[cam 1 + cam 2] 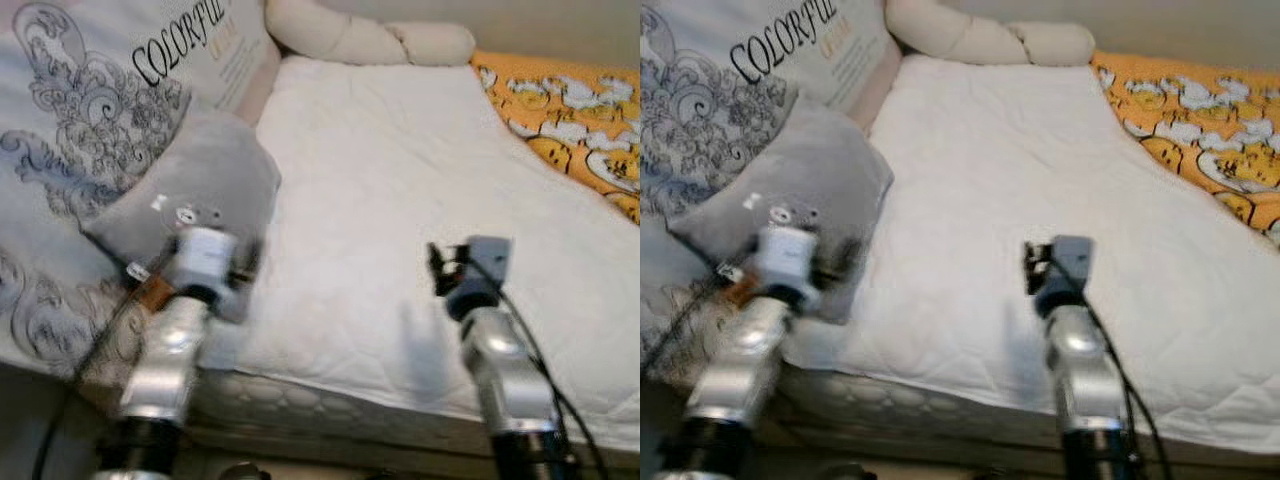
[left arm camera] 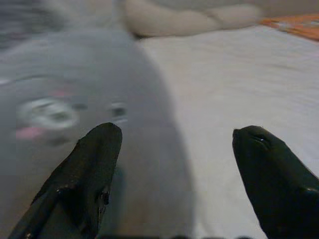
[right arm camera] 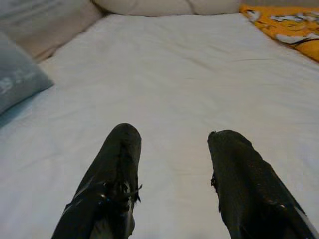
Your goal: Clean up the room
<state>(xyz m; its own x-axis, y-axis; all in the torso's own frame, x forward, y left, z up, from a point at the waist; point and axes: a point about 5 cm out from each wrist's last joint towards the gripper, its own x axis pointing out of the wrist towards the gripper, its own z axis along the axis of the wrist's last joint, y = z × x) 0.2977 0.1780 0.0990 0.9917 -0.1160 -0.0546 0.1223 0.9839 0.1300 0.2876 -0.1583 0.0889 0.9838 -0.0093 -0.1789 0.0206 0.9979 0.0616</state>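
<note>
While the left end effector (image 2: 172,164) gapes at the grey pillow (image 1: 200,190); right end effector (image 3: 172,169) spread, empty.

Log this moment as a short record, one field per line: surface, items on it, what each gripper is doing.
surface: bed with a white quilted mattress pad
grey pillow: lies at the robot's left edge of the bed, partly on the large printed pillow
cream bolster: at the head of the bed
orange patterned blanket: on the right side
left gripper: open, fingers at the grey pillow's edge, not closed on it
right gripper: open, over bare mattress pad, holding nothing
</note>
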